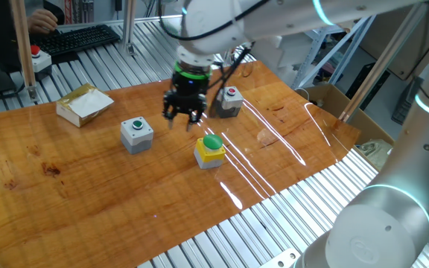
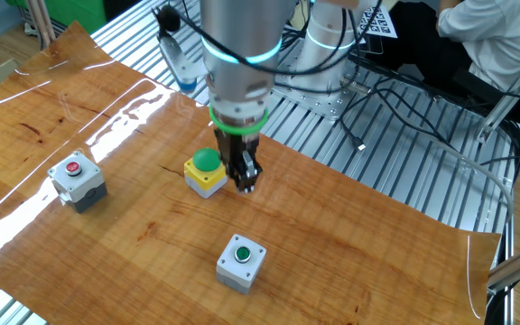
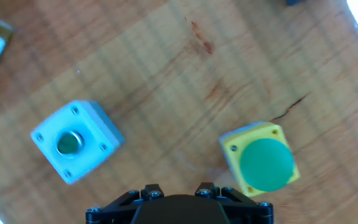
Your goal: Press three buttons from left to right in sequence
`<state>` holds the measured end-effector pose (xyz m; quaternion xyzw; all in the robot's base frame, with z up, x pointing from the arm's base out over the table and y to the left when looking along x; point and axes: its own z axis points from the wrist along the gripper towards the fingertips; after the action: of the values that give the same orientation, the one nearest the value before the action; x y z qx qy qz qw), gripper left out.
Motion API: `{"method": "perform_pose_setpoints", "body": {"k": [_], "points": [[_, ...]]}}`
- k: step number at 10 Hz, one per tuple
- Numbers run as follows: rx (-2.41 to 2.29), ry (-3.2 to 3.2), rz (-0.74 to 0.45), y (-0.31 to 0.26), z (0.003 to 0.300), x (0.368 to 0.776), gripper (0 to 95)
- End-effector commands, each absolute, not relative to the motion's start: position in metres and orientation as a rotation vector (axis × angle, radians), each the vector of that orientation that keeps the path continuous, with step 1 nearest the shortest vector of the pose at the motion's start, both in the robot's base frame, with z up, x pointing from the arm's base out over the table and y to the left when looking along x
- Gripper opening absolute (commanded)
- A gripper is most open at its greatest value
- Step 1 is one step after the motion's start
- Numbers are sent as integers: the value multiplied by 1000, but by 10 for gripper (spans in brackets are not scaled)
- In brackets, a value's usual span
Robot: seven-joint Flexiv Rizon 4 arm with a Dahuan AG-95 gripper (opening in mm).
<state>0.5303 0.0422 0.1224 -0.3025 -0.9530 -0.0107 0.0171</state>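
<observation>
Just beside the jaws, partly open, sits the yellow box (image 2: 205, 171).

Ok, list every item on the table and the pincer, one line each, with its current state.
grey box with green button: upright on the table, untouched.
yellow box with green dome: upright, nothing on it.
grey box with red button: upright, untouched.
cardboard box: open, near the table's far edge.
pincer: in the air beside the yellow box, touching nothing; fingers partly open.
</observation>
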Motion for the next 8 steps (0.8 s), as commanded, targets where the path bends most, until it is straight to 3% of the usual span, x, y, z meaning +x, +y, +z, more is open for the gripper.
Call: {"method": "perform_pose_setpoints", "body": {"k": [1,6,8], "points": [[-996,-2948,-32,51,119,544,570],[-1046,-2932,-25,50,123,550,570],[-1026,-2961,68,50,123,550,570]]}}
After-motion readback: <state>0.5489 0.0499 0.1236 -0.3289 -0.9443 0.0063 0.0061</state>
